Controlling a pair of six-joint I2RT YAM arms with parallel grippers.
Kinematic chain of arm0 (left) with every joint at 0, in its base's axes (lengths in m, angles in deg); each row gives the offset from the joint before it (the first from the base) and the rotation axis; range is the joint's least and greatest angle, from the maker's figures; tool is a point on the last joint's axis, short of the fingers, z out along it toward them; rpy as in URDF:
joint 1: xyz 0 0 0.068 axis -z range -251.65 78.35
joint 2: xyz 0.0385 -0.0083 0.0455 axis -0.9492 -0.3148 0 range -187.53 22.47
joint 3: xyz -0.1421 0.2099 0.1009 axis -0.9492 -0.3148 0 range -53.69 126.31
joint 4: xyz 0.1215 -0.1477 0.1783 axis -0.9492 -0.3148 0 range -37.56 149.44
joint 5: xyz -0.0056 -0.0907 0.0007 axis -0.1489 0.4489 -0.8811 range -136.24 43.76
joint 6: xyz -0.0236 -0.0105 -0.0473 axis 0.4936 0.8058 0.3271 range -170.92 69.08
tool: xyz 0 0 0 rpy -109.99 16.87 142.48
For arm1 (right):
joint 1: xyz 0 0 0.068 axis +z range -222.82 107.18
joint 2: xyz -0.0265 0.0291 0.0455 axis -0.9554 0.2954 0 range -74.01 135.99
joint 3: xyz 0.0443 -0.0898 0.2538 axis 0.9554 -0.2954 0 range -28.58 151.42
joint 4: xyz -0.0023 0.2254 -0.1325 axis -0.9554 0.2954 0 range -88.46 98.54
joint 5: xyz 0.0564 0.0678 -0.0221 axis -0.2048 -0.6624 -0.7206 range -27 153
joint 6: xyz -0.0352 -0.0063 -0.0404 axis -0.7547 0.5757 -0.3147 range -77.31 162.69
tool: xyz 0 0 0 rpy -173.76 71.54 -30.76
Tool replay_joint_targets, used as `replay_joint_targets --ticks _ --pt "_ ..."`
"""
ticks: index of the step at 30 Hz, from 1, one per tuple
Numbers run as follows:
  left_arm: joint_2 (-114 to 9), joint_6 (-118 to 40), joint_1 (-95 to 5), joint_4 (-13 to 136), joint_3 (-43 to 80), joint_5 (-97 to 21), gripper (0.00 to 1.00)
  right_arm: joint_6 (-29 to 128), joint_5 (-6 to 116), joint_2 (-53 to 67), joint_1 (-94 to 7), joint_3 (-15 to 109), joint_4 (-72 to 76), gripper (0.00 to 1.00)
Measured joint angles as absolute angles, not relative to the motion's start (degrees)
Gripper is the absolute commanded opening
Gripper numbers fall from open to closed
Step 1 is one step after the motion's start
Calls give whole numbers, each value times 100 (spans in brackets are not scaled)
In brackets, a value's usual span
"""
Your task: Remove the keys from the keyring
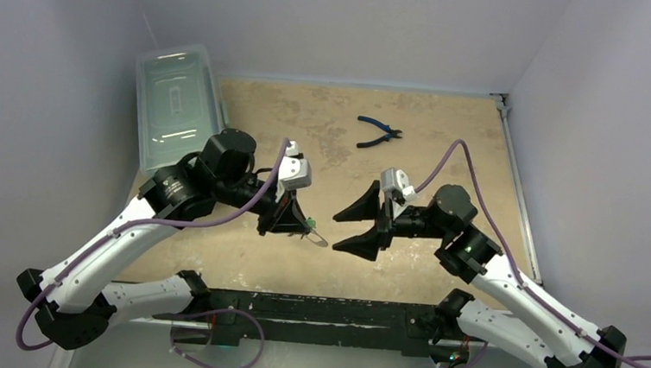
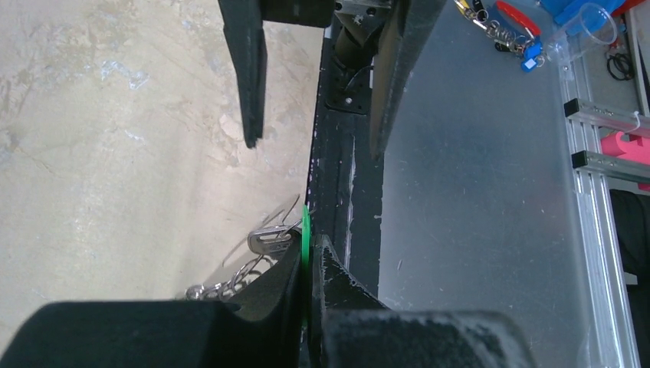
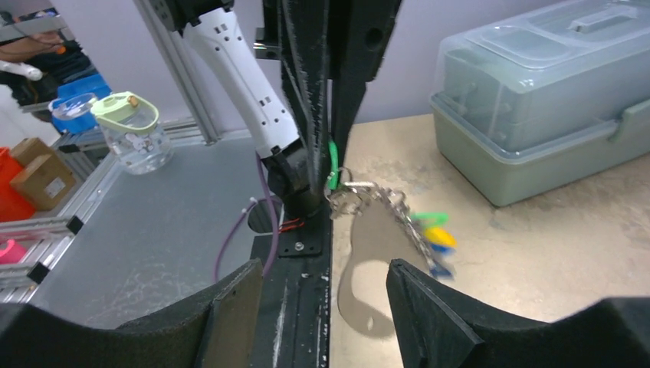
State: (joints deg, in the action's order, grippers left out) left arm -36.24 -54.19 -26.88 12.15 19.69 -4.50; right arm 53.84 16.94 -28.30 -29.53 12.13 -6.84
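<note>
My left gripper (image 1: pixel 292 222) is shut on a thin green key tag (image 2: pixel 305 228), held edge-on between its fingertips above the table's near edge. A silver oval clasp of the keyring (image 2: pixel 268 239) and a metal chain (image 2: pixel 222 285) hang beside that tag. In the right wrist view the chain (image 3: pixel 379 198) trails down from the left gripper (image 3: pixel 331 146) to blurred green (image 3: pixel 429 219), yellow (image 3: pixel 442 236) and blue (image 3: pixel 441 267) keys. My right gripper (image 1: pixel 339 231) is open and empty, facing the left gripper a short way to its right; its fingertips stop short of the hanging bunch.
Blue-handled pliers (image 1: pixel 378 133) lie at the back centre of the tan table (image 1: pixel 445 158). A clear lidded box (image 1: pixel 174 104) stands at the back left, and shows in the right wrist view (image 3: pixel 552 100). The black base rail (image 1: pixel 313 309) runs along the near edge.
</note>
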Motion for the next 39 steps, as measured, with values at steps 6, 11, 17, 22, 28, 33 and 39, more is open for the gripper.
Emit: replay_joint_targets --ticks 6,11,17,22,28,33,39 --pt "-3703 -5456 -2620 1191 1969 -443 0 5258 1746 -2548 -2512 1301 -708 63" --pt "-3708 -5472 -2535 1174 1972 -380 0 5131 1882 -2371 -2319 1375 -664 65" --pt "-3749 -5507 -2388 1161 1976 -286 0 5022 1987 -2288 -2182 1526 -666 56" --pt "-3753 -5509 -2360 1128 2011 -304 0 4958 2002 -2148 -2040 1570 -671 51" --pt "-3751 -5507 -2360 1134 2050 -317 0 4901 2138 -1971 -1858 1578 -660 50" --pt "-3747 -5507 -2360 1128 2083 -332 0 4862 2371 -2047 -1836 1578 -548 43" --pt "-3725 -5507 -2360 1136 2120 -339 0 4864 2649 -2367 -1834 1578 -487 39"
